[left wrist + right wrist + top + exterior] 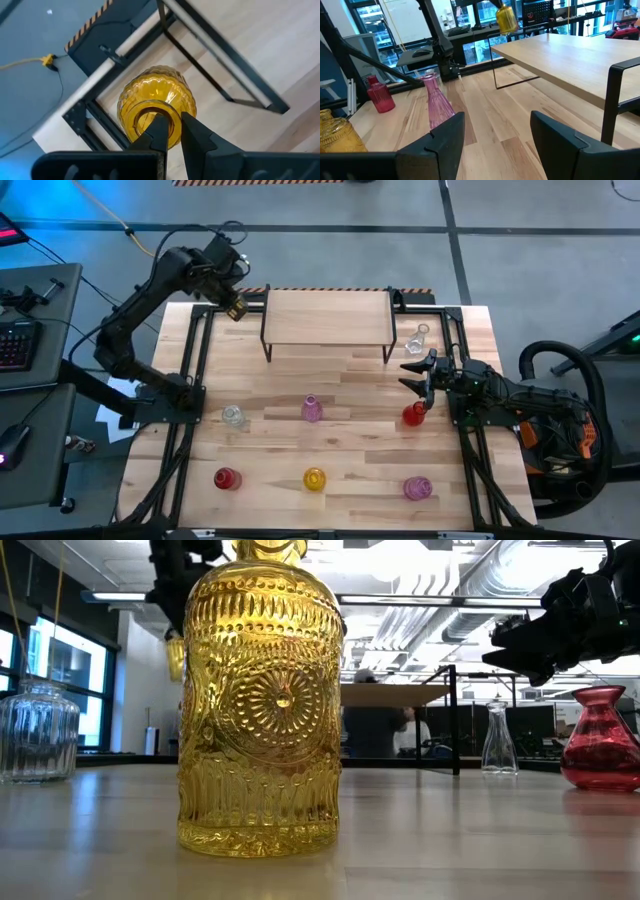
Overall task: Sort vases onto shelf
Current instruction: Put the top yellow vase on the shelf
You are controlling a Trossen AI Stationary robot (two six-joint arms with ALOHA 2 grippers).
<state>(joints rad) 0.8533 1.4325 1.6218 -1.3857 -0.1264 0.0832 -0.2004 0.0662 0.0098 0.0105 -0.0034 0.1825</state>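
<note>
High view puts the held yellow vase just off the shelf's 9 o'clock end, lifted above the tabletop's back-left corner. The left claw is clamped on its rim, one finger inside the mouth and one outside, as the left wrist view shows from above. The shelf itself, light wood on thin black legs, stands at 12 o'clock on the tabletop with nothing on its top. A clear vase sits just beyond the shelf's 3 o'clock end. Across the middle stand another clear vase, a pink vase and a red vase; along the 6 o'clock edge are a second red vase, a second yellow vase and a second pink vase. The right claw hangs with its fingers apart, holding nothing, just above the middle-row red vase at 3 o'clock.
</note>
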